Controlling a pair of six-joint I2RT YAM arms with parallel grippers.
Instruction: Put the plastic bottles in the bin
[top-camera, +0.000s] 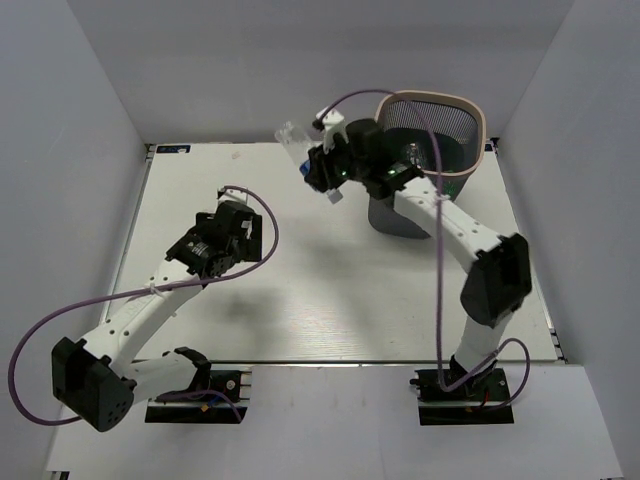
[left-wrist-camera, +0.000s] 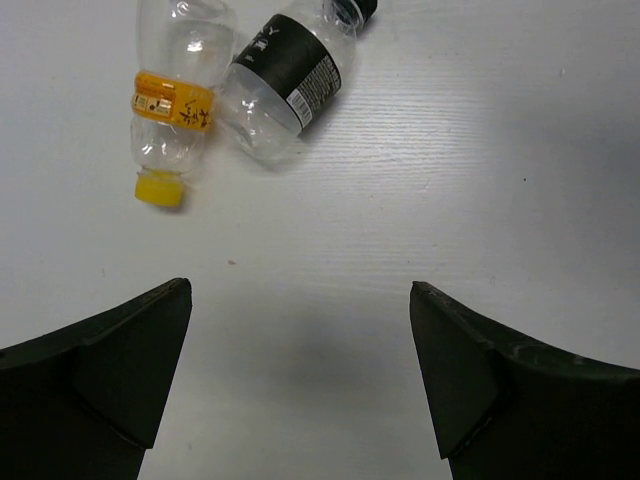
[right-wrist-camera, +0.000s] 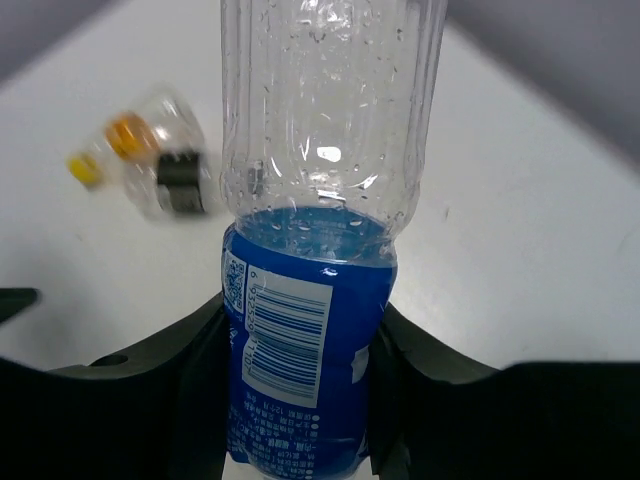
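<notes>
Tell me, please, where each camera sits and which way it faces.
Top external: above and behind, looking down on the table, bin, left arm and right arm.
Left wrist: looks down past the open left gripper at the orange-labelled bottle and black-labelled bottle.
Right wrist: looks along the blue-labelled bottle clamped in the right gripper.
Shared: both wrist views show those two bottles.

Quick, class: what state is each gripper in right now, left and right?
Left gripper: open, holding nothing.
Right gripper: closed on a clear bottle with a blue label.
</notes>
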